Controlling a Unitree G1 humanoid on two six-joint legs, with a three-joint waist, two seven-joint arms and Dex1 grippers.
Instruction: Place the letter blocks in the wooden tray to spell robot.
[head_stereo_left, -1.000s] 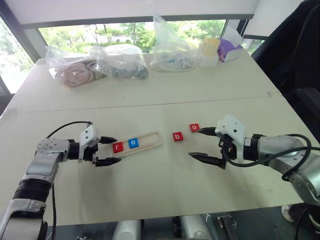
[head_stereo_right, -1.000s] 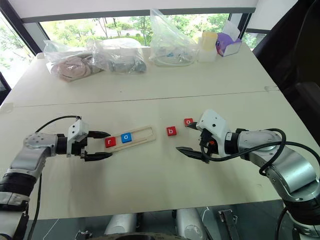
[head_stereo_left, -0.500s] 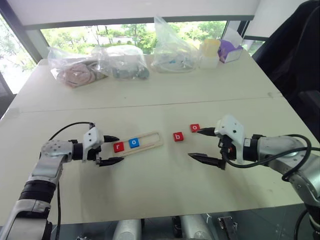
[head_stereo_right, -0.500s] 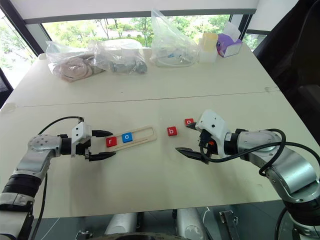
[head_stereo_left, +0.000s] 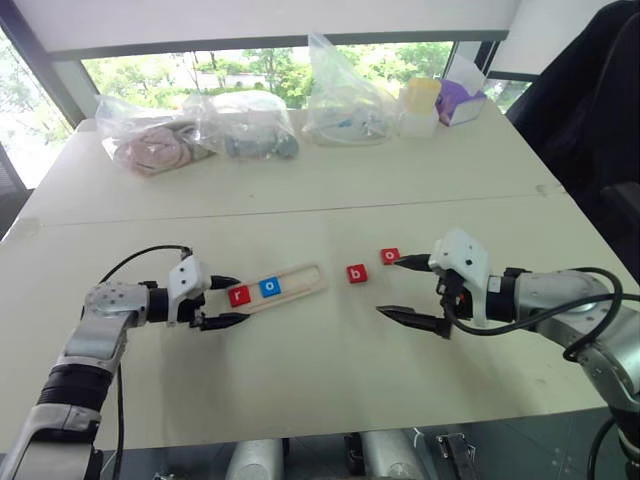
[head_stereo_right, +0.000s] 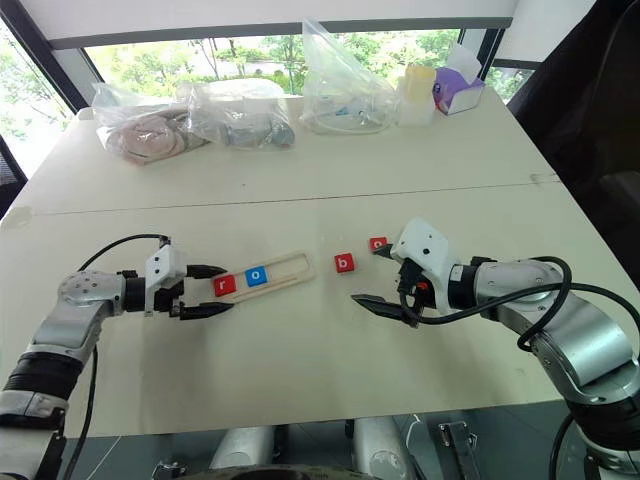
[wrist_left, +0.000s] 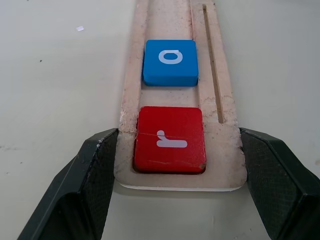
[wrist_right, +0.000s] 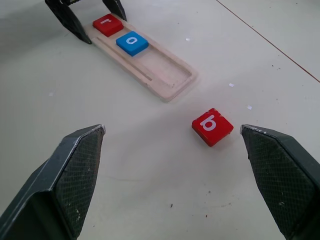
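Your wooden tray lies on the white table and is the marker for everything here. Your left gripper is clamped on the tray's left end: in the left wrist view its two black fingers press the outer edges of the tray either side of the red r block. That r block sits in the tray's end slot nearest the left gripper, and the blue o block sits in the next slot, just beside it; the other end of the tray holds no tiles. To the right of the tray, on the bare table, you have the red b block, near the tray's right end, and the red o block just beyond it, further from the tray. Your right gripper hangs to the right of the tray, past the b block, with its jaws spread wide and nothing between them; its upper fingertip is close beside the red o block.
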